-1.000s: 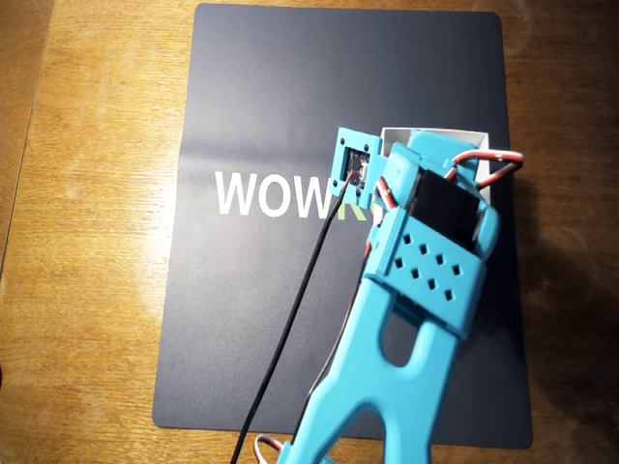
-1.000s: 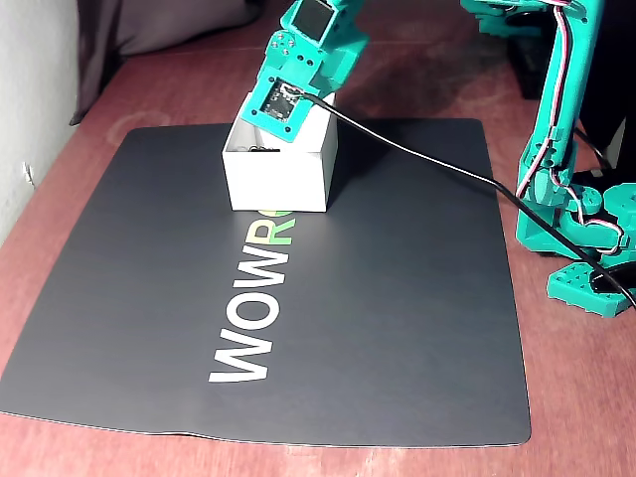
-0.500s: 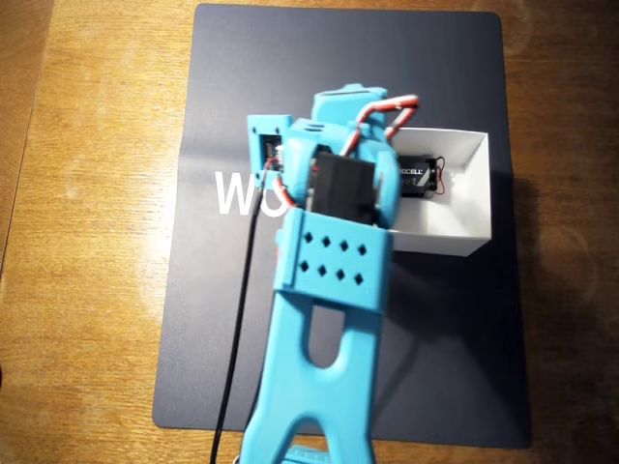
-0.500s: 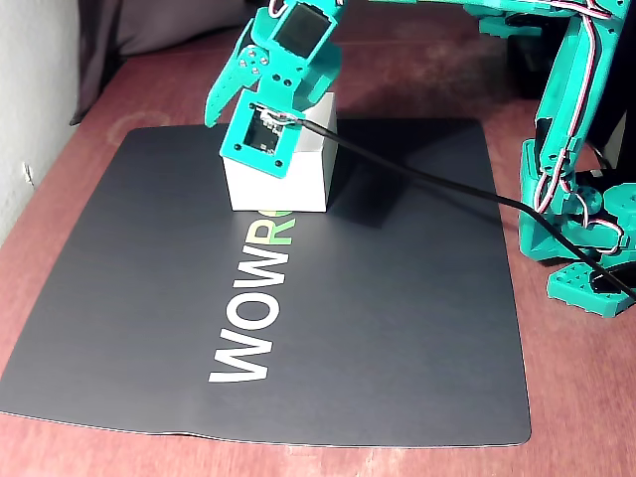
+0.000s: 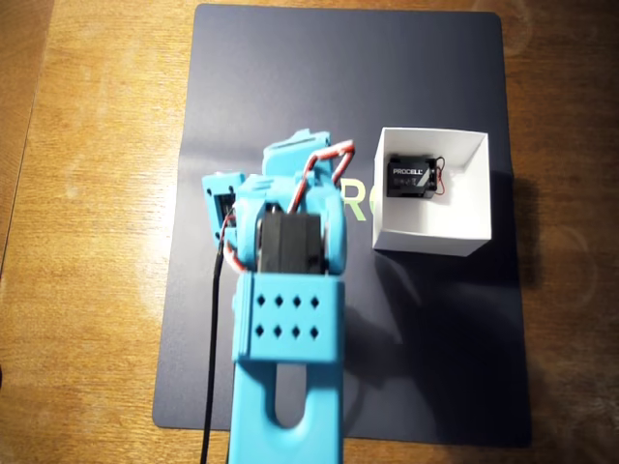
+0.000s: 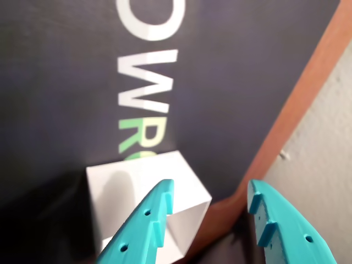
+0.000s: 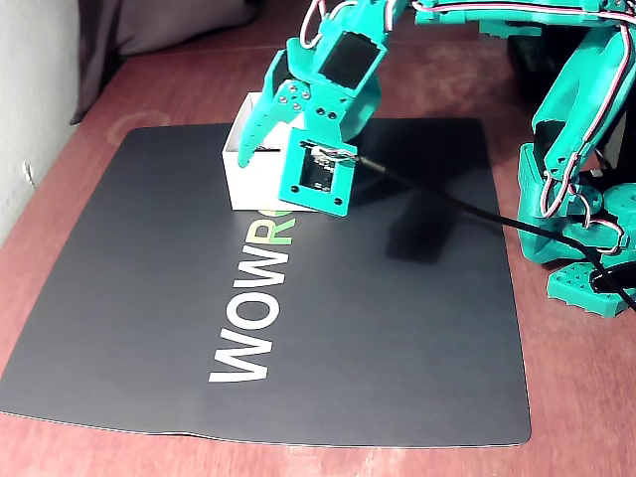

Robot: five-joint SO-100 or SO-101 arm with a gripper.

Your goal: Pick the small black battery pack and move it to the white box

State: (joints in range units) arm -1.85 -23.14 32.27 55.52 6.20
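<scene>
The small black battery pack (image 5: 411, 179) lies inside the white box (image 5: 432, 230) in the overhead view, lettering up, with its thin wires toward the box's right wall. The box stands on the right part of the dark mat. My teal gripper (image 6: 210, 187) is open and empty, with its fingers (image 6: 148, 220) spread over the box's near corner (image 6: 137, 187) in the wrist view. In the fixed view the gripper (image 7: 256, 139) hangs just above and in front of the box (image 7: 246, 187). The battery pack is hidden in the wrist and fixed views.
A dark mat (image 7: 397, 328) with "WOWRO" lettering (image 7: 253, 318) covers the wooden table (image 5: 97, 242). The arm's base (image 7: 586, 229) stands off the mat at the right of the fixed view, with a black cable (image 7: 447, 204) running to the wrist. A pale wall (image 6: 330, 137) borders the table.
</scene>
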